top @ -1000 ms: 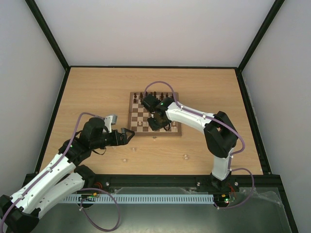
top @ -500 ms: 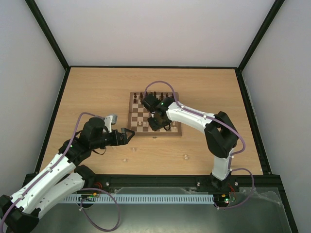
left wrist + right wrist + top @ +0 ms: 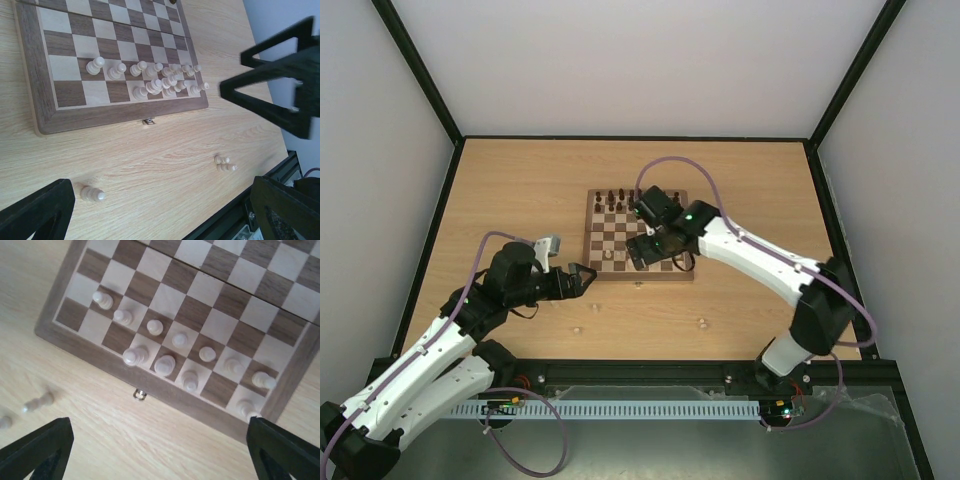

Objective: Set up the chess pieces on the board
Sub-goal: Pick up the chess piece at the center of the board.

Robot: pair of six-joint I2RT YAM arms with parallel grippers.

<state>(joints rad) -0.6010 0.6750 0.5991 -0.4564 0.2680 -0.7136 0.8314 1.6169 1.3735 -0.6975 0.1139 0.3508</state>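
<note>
Table: light wood (image 3: 520, 190), filling the middle of the top view inside a black rim.
Right arm: white and black (image 3: 760, 260), reaching from the lower right of the top view up and left over the board.
Left arm: (image 3: 430, 350) runs from the lower left corner toward the centre and ends short of the board's left front corner.
Board: checkered, brown border (image 3: 605, 228), lying flat at the centre of the table; it fills the upper part of both wrist views (image 3: 75, 30) (image 3: 220, 295).
Right gripper: (image 3: 660, 258) hangs over the board's front right part; its fingers sit in the two bottom corners of its wrist view (image 3: 159, 440), spread wide, gripping nothing.
Left gripper: (image 3: 584, 280) is over the table just left of the board's front edge; the fingers are spread wide (image 3: 160, 200) with table and a loose pale piece between them.
Pale pieces: (image 3: 155, 326) stand upright in the two rows nearest the front edge, the second row nearly full, the front row partly filled (image 3: 150, 80).
Loose pale pieces: a few lie on the table below the board's front edge (image 3: 92, 193) (image 3: 40, 402) (image 3: 701, 322).
Dark pieces: two rows along the board's far edge (image 3: 618, 197).
Latch: small metal clasp at the middle of the front border (image 3: 139, 395) (image 3: 148, 121).
</note>
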